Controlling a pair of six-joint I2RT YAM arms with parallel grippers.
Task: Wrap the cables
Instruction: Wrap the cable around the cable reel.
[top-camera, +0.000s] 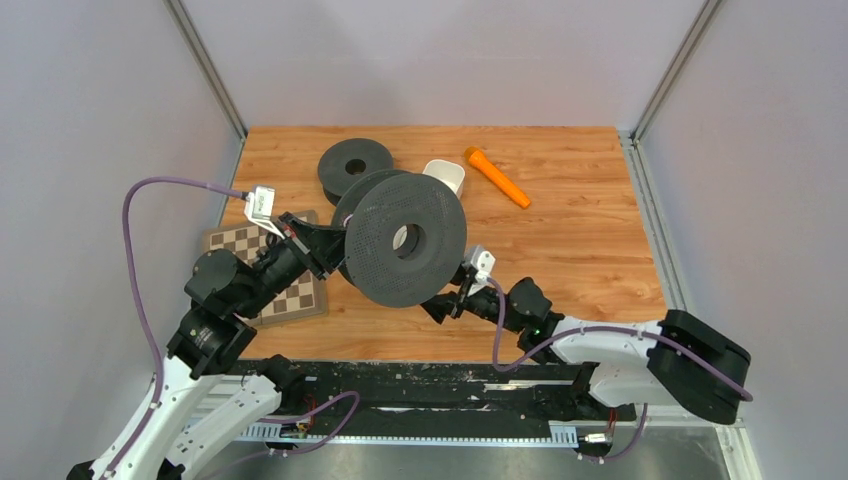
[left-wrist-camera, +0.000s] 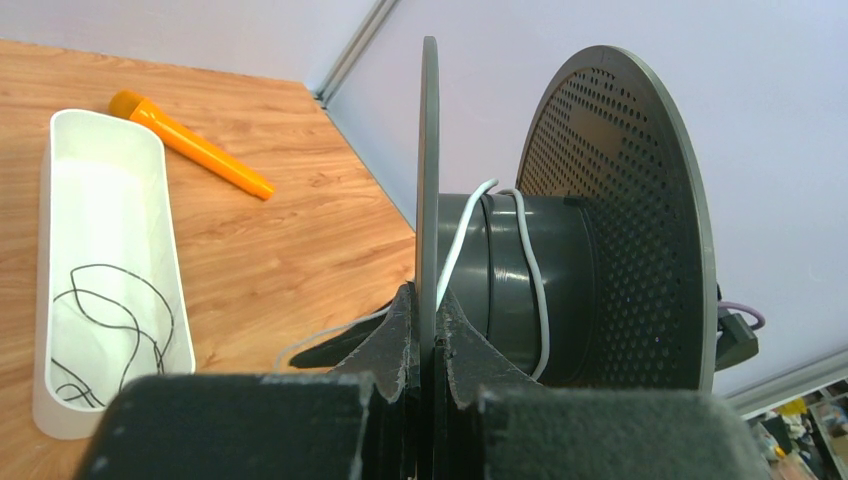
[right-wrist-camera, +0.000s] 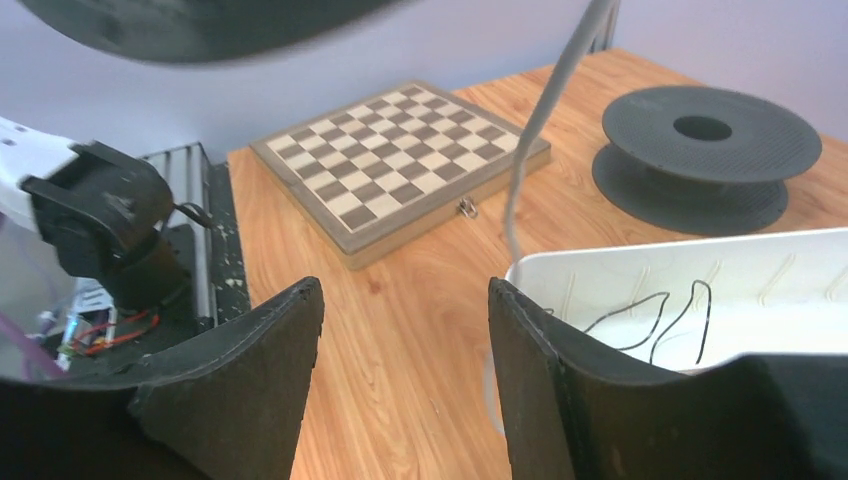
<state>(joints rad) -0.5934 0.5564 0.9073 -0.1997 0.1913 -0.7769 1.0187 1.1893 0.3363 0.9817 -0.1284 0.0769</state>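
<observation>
At table centre, left gripper (left-wrist-camera: 428, 330) is clamped tight on the left flange of the large black spool (top-camera: 405, 240), holding it up on edge. White cable (left-wrist-camera: 535, 270) makes about two loose turns around the hub; its tail leaves past the flange and drops toward the table. Dark cable (left-wrist-camera: 110, 320) lies in loose loops inside the white tray (left-wrist-camera: 170, 230), just beyond the spool.

Right gripper (right-wrist-camera: 405, 290) sits below the spool's near right edge. Its fingers stand wide apart and grip nothing, and the white cable hangs just ahead of the gap.

Second spool (right-wrist-camera: 700, 150) lies flat left of the tray. Chessboard (right-wrist-camera: 400, 160) lies at the left. Orange stick (top-camera: 497, 177) lies at the far right.
</observation>
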